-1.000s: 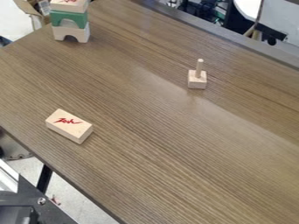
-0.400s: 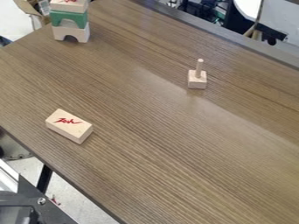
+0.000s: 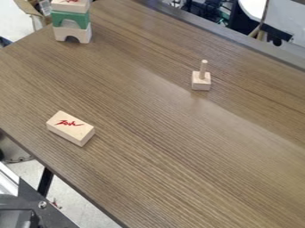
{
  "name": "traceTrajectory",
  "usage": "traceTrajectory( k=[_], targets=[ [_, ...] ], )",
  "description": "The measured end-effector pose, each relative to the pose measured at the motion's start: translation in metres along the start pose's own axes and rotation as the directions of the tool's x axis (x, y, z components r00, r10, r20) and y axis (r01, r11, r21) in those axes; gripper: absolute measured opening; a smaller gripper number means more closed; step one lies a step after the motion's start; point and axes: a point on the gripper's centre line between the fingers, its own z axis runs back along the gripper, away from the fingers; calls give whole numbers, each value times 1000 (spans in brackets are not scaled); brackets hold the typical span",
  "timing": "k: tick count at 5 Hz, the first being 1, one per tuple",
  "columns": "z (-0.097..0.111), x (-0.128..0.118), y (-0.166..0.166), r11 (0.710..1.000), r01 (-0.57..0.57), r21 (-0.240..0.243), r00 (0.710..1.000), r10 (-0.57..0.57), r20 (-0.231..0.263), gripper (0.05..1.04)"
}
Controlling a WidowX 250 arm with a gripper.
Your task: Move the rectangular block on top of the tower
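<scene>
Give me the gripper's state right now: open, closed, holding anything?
Gripper: cannot be told whether open or closed; the rectangular block lies on the table, not held.

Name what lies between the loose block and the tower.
In the camera view, only tabletop lies between the loose block and the tower.

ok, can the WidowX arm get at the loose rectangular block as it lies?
Probably yes: the block lies flat on the table, nothing on or against it, and the tower and pegged piece stand well off. Arm's reach I can't judge from this.
</scene>
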Motion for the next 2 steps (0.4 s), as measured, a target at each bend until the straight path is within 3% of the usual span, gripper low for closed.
traceTrajectory(
  k=[2],
  targets=[
    [1, 17, 2, 1000, -11, 1, 1000, 11, 26, 550]
  ],
)
